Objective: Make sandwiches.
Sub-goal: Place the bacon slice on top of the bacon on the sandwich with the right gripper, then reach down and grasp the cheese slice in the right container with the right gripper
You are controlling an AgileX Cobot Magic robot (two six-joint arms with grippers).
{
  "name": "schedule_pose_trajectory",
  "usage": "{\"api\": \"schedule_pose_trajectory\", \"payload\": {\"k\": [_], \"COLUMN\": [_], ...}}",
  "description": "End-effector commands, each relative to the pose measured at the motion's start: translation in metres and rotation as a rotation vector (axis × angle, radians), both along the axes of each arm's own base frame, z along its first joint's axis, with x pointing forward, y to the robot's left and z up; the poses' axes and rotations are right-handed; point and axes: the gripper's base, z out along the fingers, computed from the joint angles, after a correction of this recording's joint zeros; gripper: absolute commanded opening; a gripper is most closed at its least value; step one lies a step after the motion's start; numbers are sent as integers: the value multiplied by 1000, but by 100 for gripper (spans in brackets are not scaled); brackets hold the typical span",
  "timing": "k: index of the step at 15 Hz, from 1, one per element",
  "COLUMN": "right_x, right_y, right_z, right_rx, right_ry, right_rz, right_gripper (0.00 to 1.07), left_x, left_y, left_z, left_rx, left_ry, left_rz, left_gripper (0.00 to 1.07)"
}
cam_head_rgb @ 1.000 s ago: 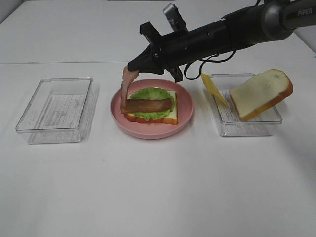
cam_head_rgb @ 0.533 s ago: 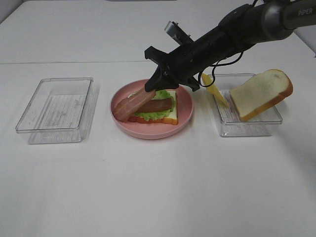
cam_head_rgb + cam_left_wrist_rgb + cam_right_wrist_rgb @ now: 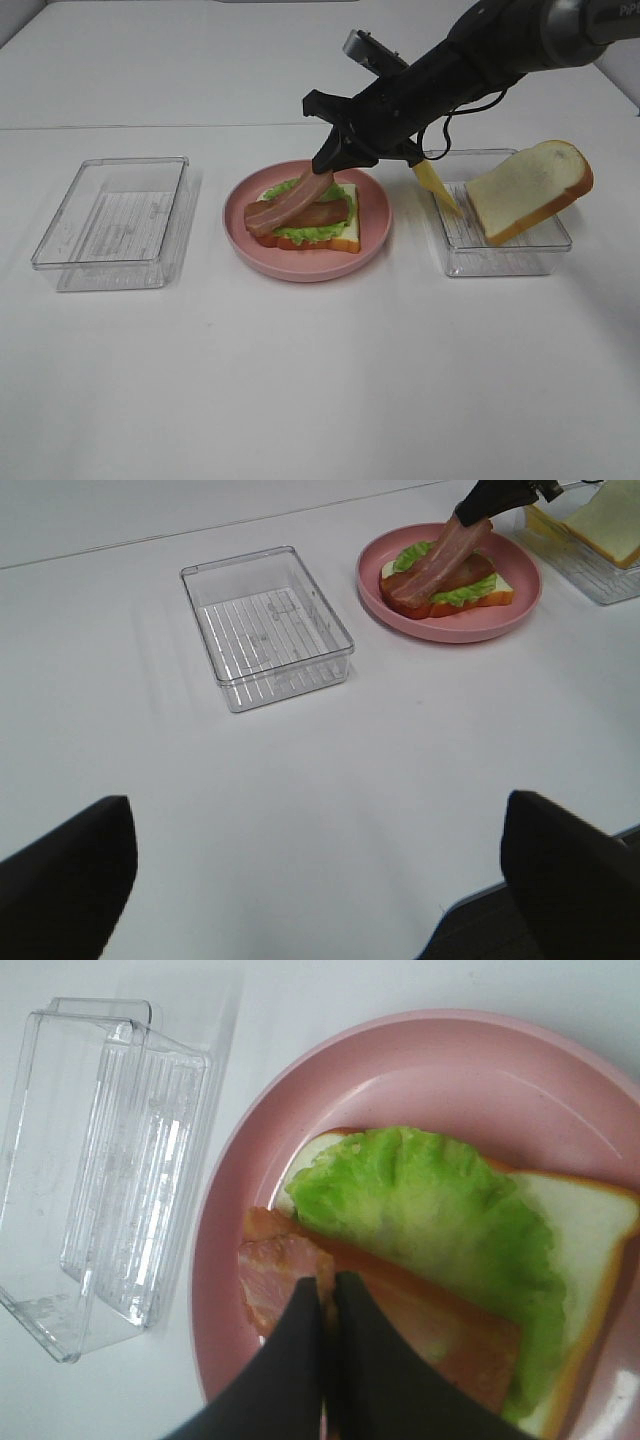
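Half-built sandwich (image 3: 305,228) at table centre on a round pink plate (image 3: 300,272): bread, lettuce, one bacon strip. Laid slanting across it, a second bacon strip (image 3: 288,205), upper end clenched in the right gripper (image 3: 328,168) at 1 o'clock. Well apart, the left gripper (image 3: 315,810), spread wide, grasping nothing. Likely next: letting go, then fetching the cheese slice (image 3: 437,185) from the clear tray (image 3: 500,262) at 3 o'clock.

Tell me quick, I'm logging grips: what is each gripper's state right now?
Left gripper: open, holding nothing.
Right gripper: shut on the bacon strip.
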Motion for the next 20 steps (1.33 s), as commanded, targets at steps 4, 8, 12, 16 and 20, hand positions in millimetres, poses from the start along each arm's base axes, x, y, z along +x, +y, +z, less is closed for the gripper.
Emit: {"api": "schedule_pose_trajectory", "payload": {"k": [4,8,12,16,20], "right_x": [2,2,1,-9,-16], "right_y": [-9,-10,-14,-27,-47], "right_z": [-1,-1,9,67,84], "right_rx": [-113,-123,-180,-303,-537], "right_ry": [-24,-34,-79,-239,-221], "right_rz": [5,6,45,124,146], "right_gripper": [0,47,77,77,77], "left_x": [-2,-2,-2,-2,-2], "left_y": [1,1,1,1,1], "left_z": [0,0,0,0,0], "left_rx": [-4,-4,-4,-4,-4], "left_ry": [-25,-25,-25,-25,-25], "left_rz": [-3,-3,-3,-3,-3], "left_gripper": [92,92,92,92,92]}}
